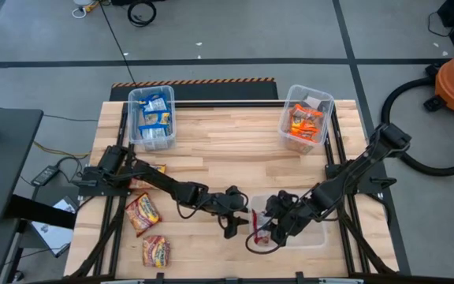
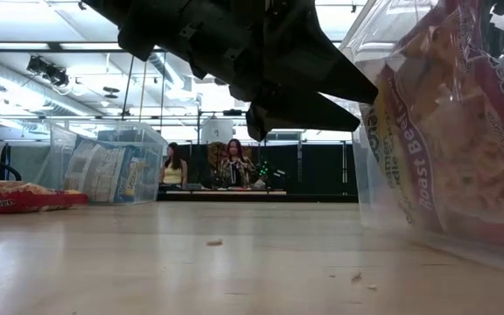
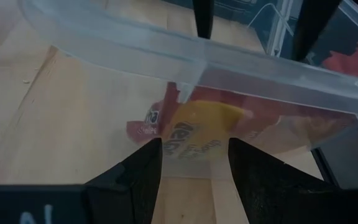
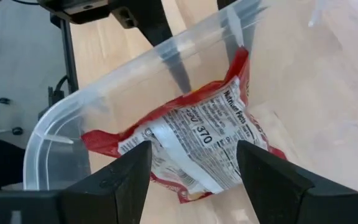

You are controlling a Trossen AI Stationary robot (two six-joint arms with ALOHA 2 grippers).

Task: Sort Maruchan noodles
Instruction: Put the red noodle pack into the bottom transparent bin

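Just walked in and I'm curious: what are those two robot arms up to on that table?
They are sorting ramen packets by colour into clear bins. A red packet lies in the near bin. The right hand hovers open over that packet, and the left hand, also open and empty, sits just outside the bin's wall. At the table's far side, one bin holds blue packets and another holds orange ones. Three loose packets still lie near the left arm.

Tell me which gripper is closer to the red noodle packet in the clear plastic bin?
Right. The right gripper hovers open directly over the red noodle packet inside the clear plastic bin; the left gripper, also open, waits outside the bin's wall.
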